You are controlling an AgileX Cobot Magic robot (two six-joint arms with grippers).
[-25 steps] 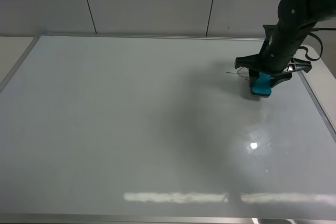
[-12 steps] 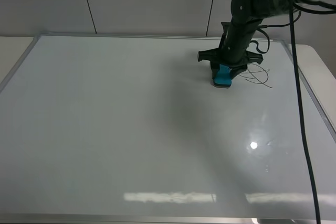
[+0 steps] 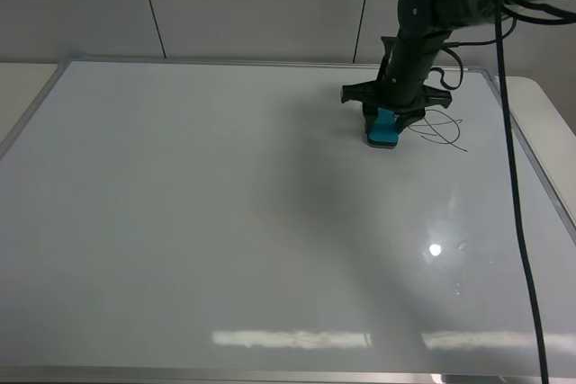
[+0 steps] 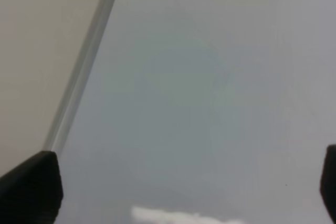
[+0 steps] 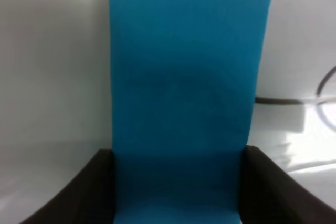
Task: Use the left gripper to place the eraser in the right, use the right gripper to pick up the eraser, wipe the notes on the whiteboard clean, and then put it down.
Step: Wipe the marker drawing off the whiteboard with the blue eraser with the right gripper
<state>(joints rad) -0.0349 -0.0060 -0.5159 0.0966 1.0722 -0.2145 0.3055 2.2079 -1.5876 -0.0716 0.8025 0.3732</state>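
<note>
Although the right tool (image 3: 389,114), clamped on the eraser (image 3: 382,130), has swept away from the right edge of the whiteboard surface (image 3: 225,222) and is still moving, the notes (image 3: 439,129) just beside it near the far right corner remain unwiped, so another pass seems needed.

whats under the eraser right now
Mostly bare whiteboard shows around the eraser, which the right end effector grips. The notes lie beside it. Its underside and the patch of board beneath are hidden.
</note>
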